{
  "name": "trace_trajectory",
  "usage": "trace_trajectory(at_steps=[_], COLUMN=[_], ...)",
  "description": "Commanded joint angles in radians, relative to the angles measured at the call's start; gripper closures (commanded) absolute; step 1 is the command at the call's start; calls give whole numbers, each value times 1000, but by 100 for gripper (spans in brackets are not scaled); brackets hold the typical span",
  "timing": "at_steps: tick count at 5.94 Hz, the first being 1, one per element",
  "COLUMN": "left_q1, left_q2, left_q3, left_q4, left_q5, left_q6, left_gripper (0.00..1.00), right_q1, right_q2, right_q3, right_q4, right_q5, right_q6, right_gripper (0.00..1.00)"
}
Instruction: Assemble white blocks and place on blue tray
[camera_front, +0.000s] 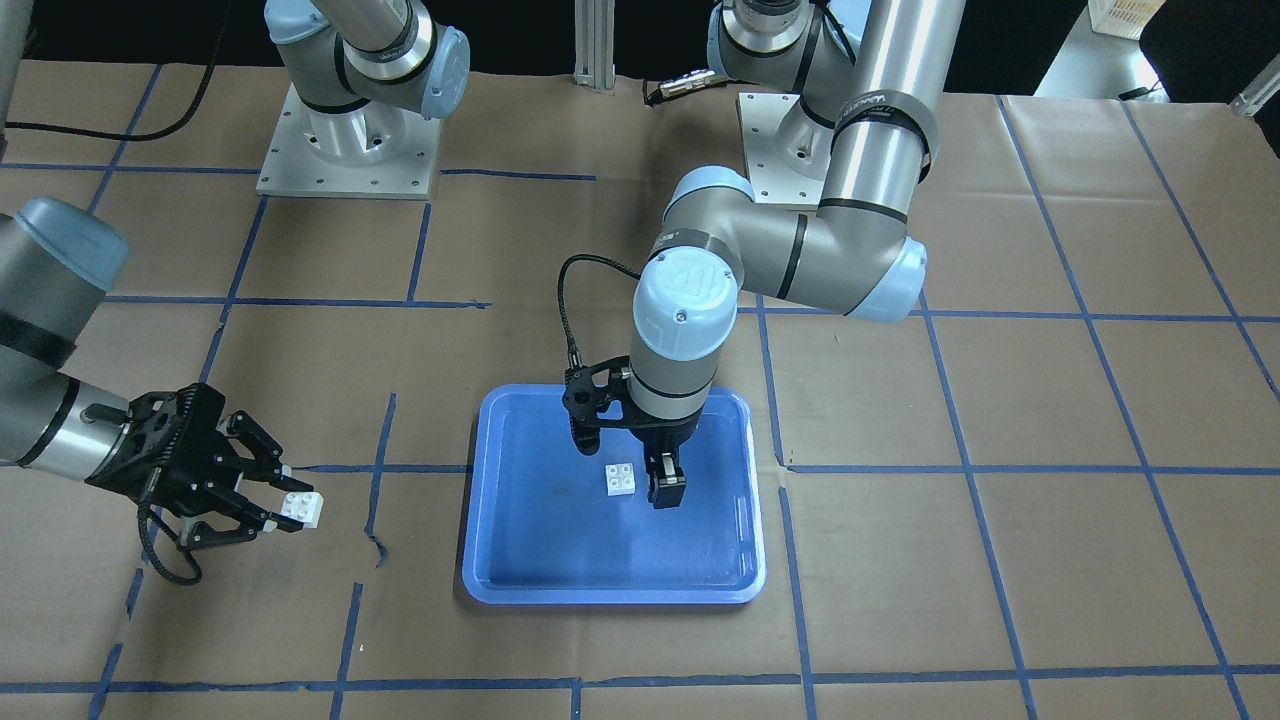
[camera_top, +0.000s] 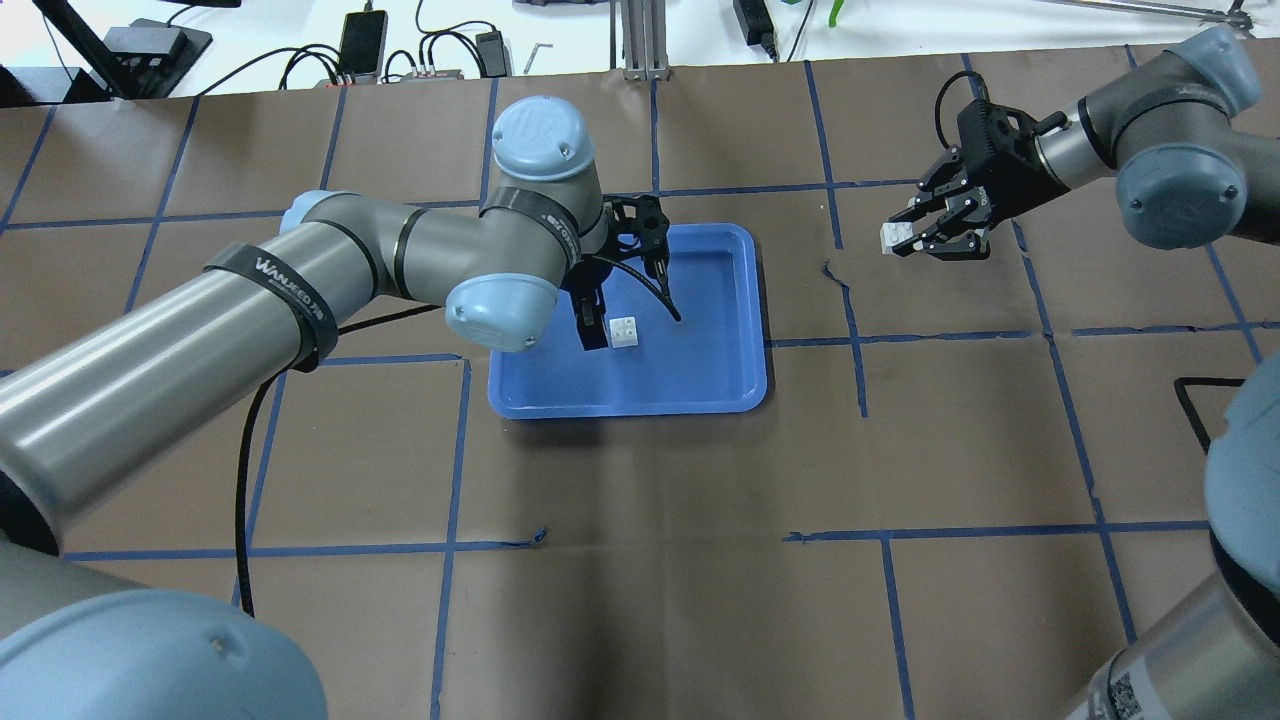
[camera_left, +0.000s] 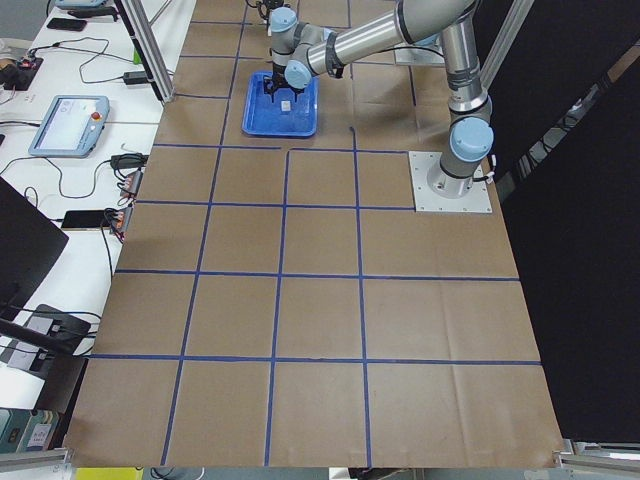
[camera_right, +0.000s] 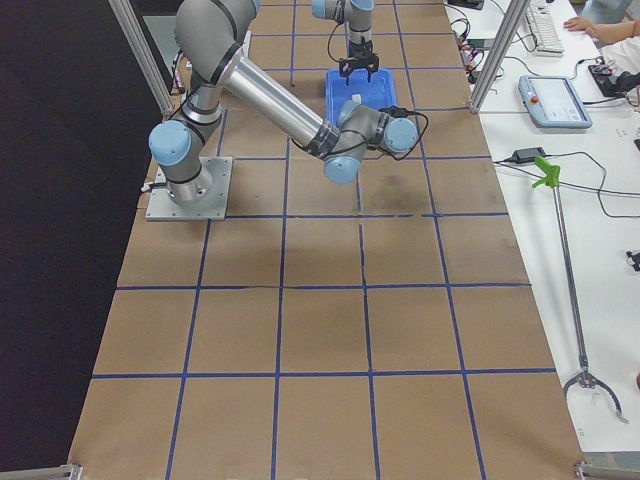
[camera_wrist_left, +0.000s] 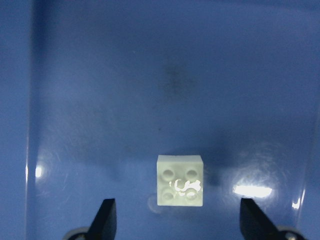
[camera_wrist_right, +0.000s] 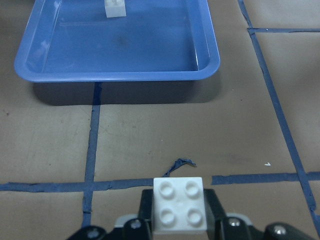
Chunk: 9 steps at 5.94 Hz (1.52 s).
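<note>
The blue tray (camera_front: 520, 560) lies at the table's middle. One white block (camera_front: 621, 480) sits studs up on its floor. My left gripper (camera_front: 628, 465) hangs open just above this block. In the left wrist view the block (camera_wrist_left: 180, 180) lies between the spread fingertips (camera_wrist_left: 105, 217), untouched. My right gripper (camera_front: 292, 503) is shut on the second white block (camera_front: 301, 508), held low over the paper, well away from the tray. The right wrist view shows this held block (camera_wrist_right: 179, 204) studs up, with the tray (camera_wrist_right: 115, 50) ahead of it.
Brown paper with a blue tape grid covers the table. Both arm bases (camera_front: 348, 150) stand on the robot's side of the table. A torn bit of tape (camera_front: 375, 545) lies between the right gripper and the tray. Cables and devices (camera_top: 400, 50) line the far edge.
</note>
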Motion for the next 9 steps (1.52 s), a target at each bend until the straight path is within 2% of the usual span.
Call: trace_trajectory(at_steps=[1,2,3,5,6,7,8,9], left_q1=[32,86,128,150,200,213,216,214], left_q2=[152,245,343,448,480,502,511,516], left_q3=[50,49,57,26,29,44,46,44], left_q4=[-267,-364,-489,-559,-570,-573,-578,-567], left_q5=[-2,-70,-106,-93,26,41,38,32], left_q6=[-25,-70,-85,-188,-313,-528,-625,-867], left_gripper=[10,4,2,1,1,1,1,1], right_q1=[108,191,267,415,443,452,457,457], right_q2=[-10,1,10,55,90,113,119,121], right_q3=[70,101,107,109,113,136,180,194], right_q4=[-187,-359,-462,-608,-656,-696,-751,-770], right_q5=[4,2,-1,-13,-15,-15,-15,-16], right_q6=[196,361,498,655,674,676,676,676], right_gripper=[68,68,68,68,68,68,68,67])
